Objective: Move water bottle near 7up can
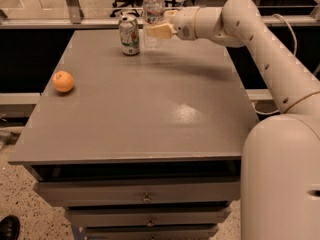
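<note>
The water bottle [153, 6], clear plastic with a white cap, stands upright at the far edge of the grey table [150, 109]. It is just right of the 7up can [129, 35], a white-and-green can with a silver top. A narrow gap separates them. My gripper [156, 24] reaches in from the right on a white arm and is shut on the bottle's lower half. A cream finger [161, 31] crosses in front of the bottle. The bottle's base looks to be at or just above the tabletop.
A round orange fruit [63, 81] lies near the table's left edge. Drawers [145, 198] sit under the tabletop. My white arm [265, 49] spans the table's right side. A railing and glass wall run behind the far edge.
</note>
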Robot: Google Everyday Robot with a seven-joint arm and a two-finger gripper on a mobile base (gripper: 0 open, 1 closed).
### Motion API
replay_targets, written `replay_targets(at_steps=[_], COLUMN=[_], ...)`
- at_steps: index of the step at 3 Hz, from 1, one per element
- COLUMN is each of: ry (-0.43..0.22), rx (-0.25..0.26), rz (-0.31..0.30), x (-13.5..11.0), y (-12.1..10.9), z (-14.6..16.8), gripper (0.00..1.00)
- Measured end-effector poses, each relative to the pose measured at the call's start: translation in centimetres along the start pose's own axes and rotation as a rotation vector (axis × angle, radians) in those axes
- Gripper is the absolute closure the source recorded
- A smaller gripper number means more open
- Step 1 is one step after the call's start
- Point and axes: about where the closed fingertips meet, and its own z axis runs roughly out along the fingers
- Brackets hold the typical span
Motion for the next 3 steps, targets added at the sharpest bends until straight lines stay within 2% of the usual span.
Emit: replay_targets(at_steps=[1,3], ry=[0.022,0.099], rx=[-0.014,-0.046], rz=[0.031,0.087], x=[1.3,3.5], y=[-0.2,0.0], z=[1.0,2.2], gripper=[0.9,0.44])
